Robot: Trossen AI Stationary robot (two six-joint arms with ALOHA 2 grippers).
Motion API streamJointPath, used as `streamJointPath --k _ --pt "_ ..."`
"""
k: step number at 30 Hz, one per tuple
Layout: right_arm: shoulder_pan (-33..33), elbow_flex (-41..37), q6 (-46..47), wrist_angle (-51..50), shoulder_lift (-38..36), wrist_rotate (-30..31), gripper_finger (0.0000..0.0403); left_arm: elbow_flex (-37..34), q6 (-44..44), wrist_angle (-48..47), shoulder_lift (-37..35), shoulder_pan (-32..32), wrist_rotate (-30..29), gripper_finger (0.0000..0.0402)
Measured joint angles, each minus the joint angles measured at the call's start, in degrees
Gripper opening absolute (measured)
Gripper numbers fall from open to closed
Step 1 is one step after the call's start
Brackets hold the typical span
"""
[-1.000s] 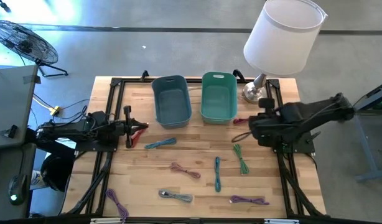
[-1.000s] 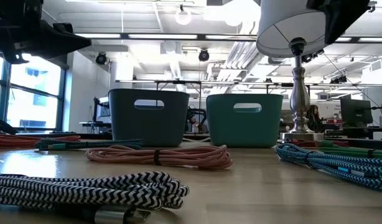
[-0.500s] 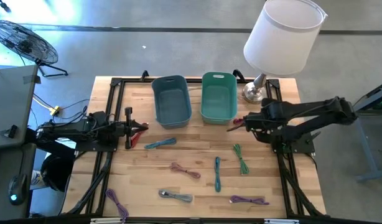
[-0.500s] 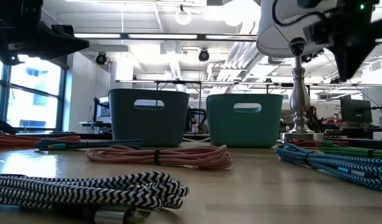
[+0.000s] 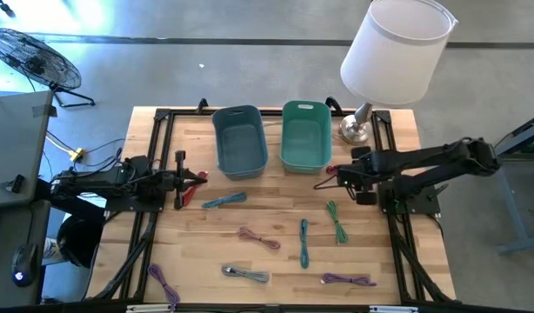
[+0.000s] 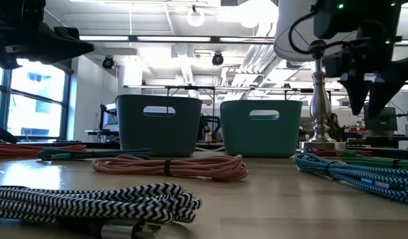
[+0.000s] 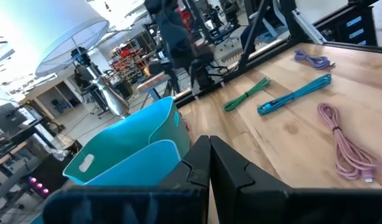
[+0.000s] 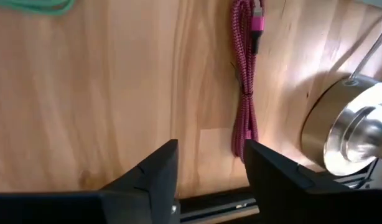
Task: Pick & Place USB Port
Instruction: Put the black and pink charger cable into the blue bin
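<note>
Reaching in from the right of the high view, the right gripper (image 5: pixel 330 177) hangs just below the lamp base, with its fingers (image 8: pixel 158 168) apart and nothing between them. In its wrist view a coiled magenta USB cable (image 8: pixel 246 74) lies on the table (image 8: pixel 104 93) beside the lamp base (image 8: pixel 348 127). The left gripper (image 5: pixel 196 179) waits at the centre left, fingers together, near the blue bin (image 5: pixel 240 142).

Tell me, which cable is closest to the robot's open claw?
The dark red cable lying beside the lamp base. The right gripper hangs open right over it, while the green, blue, pink and purple cables lie farther down the table.
</note>
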Motion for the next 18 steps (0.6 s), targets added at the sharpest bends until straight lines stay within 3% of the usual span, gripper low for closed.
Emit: streamJointPath --k 6,18 --pt "-4.36 -0.87 -0.61 4.55 0.0 -0.34 0.0191 0.07 0.07 0.02 0.0 -0.02 4.25 0.0" --pt "-11.07 -0.85 -5.2 7.37 3.62 -4.24 0.0202 0.09 0.22 -0.04 0.0 -0.02 4.32 0.0"
